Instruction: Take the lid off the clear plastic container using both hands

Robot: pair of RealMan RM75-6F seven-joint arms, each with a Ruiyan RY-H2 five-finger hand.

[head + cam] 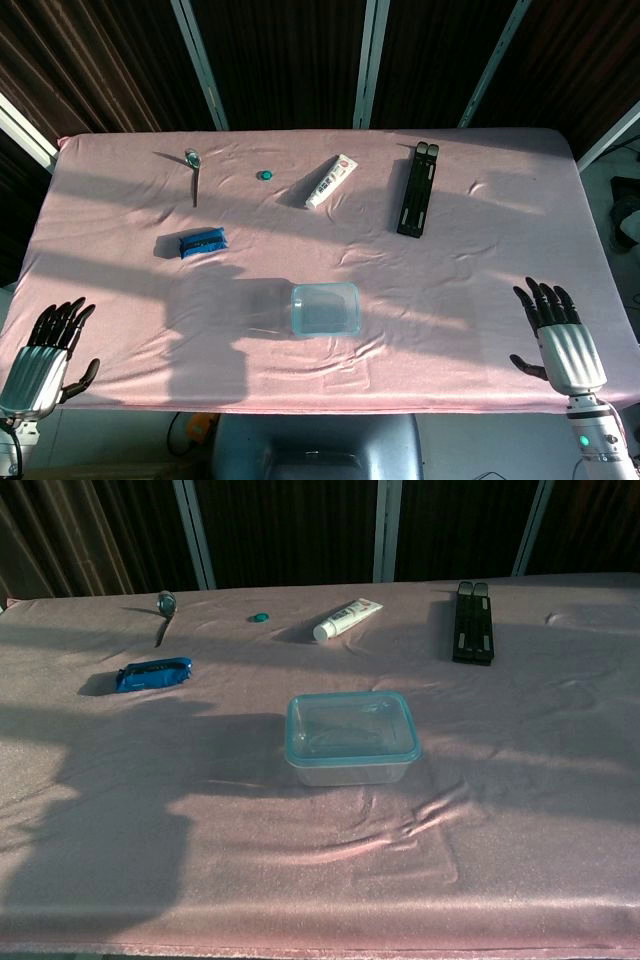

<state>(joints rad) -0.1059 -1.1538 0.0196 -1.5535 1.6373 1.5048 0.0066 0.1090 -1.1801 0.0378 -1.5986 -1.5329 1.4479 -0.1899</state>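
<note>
Pink cloth covers the worktop (470,330). One container (350,740), lid (350,723) on, sits near the front centre. Only the head view shows the left robot hand (50,345) and right robot hand (560,335), both at the front corners, fingers spread, holding nothing.

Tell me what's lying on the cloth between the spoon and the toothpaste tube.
A small teal cap lies between the spoon and the toothpaste tube, touching neither; both views show it.
</note>
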